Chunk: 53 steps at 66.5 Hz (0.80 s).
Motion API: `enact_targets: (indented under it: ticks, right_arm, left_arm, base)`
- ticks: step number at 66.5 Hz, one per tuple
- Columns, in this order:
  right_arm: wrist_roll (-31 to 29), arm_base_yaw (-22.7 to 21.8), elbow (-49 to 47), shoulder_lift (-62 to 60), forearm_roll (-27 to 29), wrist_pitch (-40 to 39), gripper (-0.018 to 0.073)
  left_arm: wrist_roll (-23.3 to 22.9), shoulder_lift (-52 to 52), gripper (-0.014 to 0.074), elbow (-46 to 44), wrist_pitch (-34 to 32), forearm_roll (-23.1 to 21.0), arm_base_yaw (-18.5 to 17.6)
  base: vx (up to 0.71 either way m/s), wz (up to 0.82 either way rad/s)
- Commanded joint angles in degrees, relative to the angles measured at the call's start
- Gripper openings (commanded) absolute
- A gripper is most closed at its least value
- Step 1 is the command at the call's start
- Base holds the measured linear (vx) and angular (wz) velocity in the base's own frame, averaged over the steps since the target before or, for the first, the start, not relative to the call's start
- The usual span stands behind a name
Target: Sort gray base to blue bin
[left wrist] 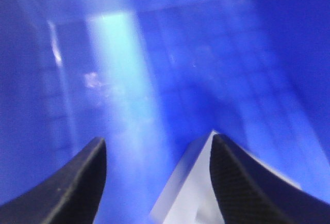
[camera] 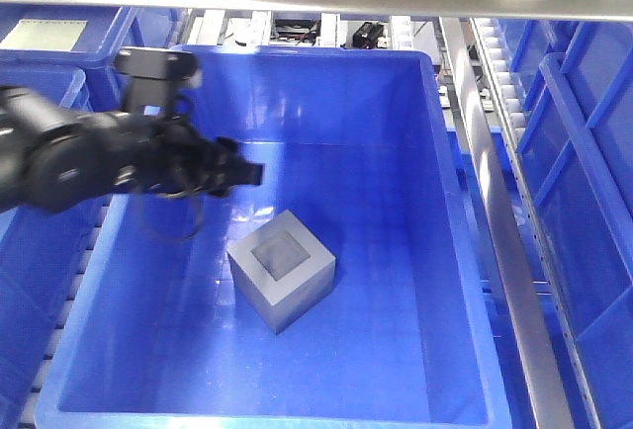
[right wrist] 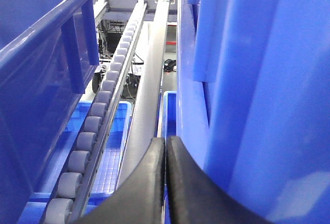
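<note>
Nearest the front camera is the front rim of the blue bin [camera: 247, 419], a big deep crate that fills most of that view. A bit further in, the gray base [camera: 282, 269] sits flat on the bin floor, roughly center, turned cornerwise, with its square recess facing up. Nothing is touching it.

Up and to the left of it, the left hand [camera: 252, 174] hangs inside the bin near the left wall, clearly above the floor and apart from the base. In the left wrist view its fingers [left wrist: 67, 188] are spread wide with nothing between them, and a pale corner of the base [left wrist: 191, 195] pokes in at the bottom, partly behind the right finger. That view is pretty blurry otherwise, just blue wall and glare.

Behind the bin at top left is another crate with a pale label sheet [camera: 45, 34].

The right hand [right wrist: 165, 182] only shows in its own wrist cam: fingers pressed together, holding nothing, pointing along a roller rail [right wrist: 100, 115] between blue crates.
</note>
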Motion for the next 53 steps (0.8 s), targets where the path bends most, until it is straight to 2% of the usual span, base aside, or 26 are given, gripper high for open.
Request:
enact_targets:
  ticks: [1,11,23,39,53]
  right_arm:
    - [-0.39,0.15,0.29,-0.43,-0.49,-4.07,-0.0005]
    - [-0.39,0.15,0.29,-0.43,-0.49,-4.07,-0.0005]
    - [-0.39,0.15,0.29,-0.43,-0.49,-4.22,-0.0005]
    - [-0.39,0.15,0.29,-0.43,-0.49,-4.22,-0.0005]
    - [-0.39,0.15,0.29,-0.43,-0.49,-4.22,-0.0005]
  left_arm:
    - [0.57,-6.41,0.0427,2.77,-4.12,0.02,-0.10]
    - [0.68,-15.10,0.0427,12.22,-9.45,0.02,-0.10]
    - [0.74,-31.56,0.0427,23.82,-14.18,0.02,-0.10]
    - [0.74,-55.26,0.0427,34.57,-12.10,0.02,-0.10]
    - [2.93,-73.04,0.0427,39.49,-4.32,0.07,-0.04]
  base:
    - [0.00,0.00]
    - [0.00,0.00]
    - [0.00,0.00]
    - [0.00,0.00]
    - [0.00,0.00]
